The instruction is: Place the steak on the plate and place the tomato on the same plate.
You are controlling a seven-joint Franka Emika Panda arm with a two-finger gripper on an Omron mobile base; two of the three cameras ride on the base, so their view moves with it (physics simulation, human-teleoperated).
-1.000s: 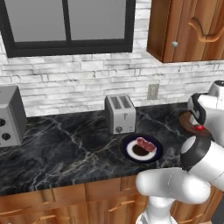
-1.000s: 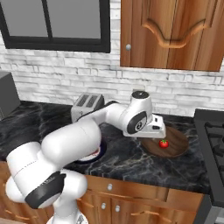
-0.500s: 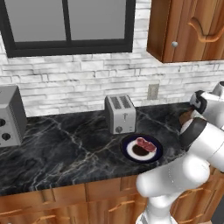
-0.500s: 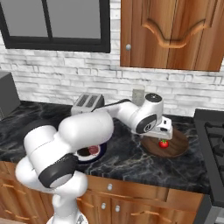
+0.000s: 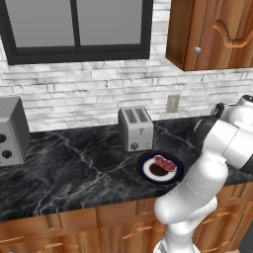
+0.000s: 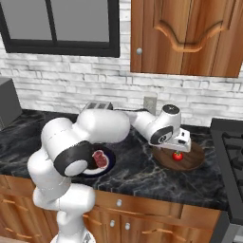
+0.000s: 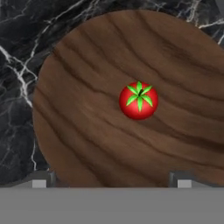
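Observation:
The steak (image 5: 165, 163) lies on the navy-rimmed plate (image 5: 140, 166) in front of the toaster. From the right base view the steak (image 6: 99, 158) and plate (image 6: 110, 163) sit partly behind my arm. The small red tomato (image 6: 178, 155) rests on a round wooden dish (image 6: 194, 159) further right. My gripper (image 6: 182, 144) hangs open just above the tomato, pointing down. In the hand view the tomato (image 7: 138, 100) sits a little right of centre on the wooden dish (image 7: 83, 131), and the gripper (image 7: 111, 180) shows its two fingertips (image 7: 41, 180) wide apart with nothing between them.
A silver toaster (image 5: 136, 128) stands behind the plate against the brick wall. A grey appliance (image 5: 11, 131) sits at the counter's left end. A stove (image 6: 232, 156) borders the counter on the right. Wooden cabinets (image 6: 185, 35) hang overhead.
The arm has swung further right, its elbow folding in, and the hand has settled over the tomato on the wooden dish. The jaws stayed open; steak, plate and tomato have not moved.

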